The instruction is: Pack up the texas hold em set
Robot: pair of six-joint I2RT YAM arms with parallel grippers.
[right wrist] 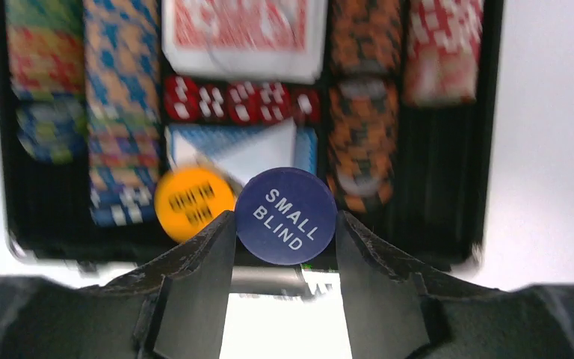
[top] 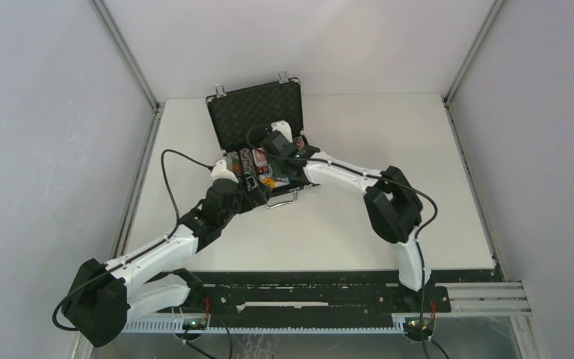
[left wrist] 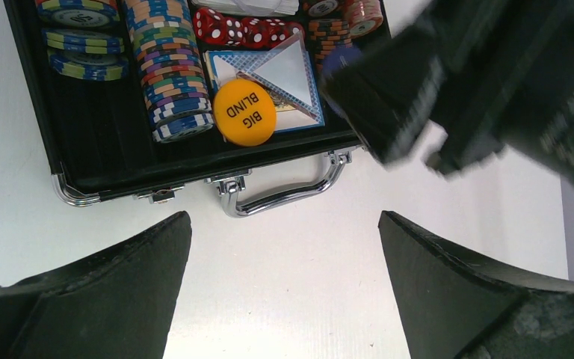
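Observation:
The black briefcase [top: 258,112] lies open at the back middle of the table, lid up. Its tray [left wrist: 82,161] holds striped chip rows [left wrist: 168,67], red dice [left wrist: 243,30], a blue card deck [left wrist: 269,78], a red deck [right wrist: 243,34] and an orange BIG BLIND disc [left wrist: 244,112]. My right gripper [right wrist: 285,224] is shut on a blue SMALL BLIND disc [right wrist: 285,215] and holds it over the tray's near edge [top: 280,153]. My left gripper [left wrist: 284,224] is open and empty over bare table, just in front of the silver handle [left wrist: 284,194].
The white table [top: 344,232] is walled by grey panels on the left, right and back. A black cable [top: 168,179] loops from the left arm over the table's left side. The two arms meet close together at the case's front edge.

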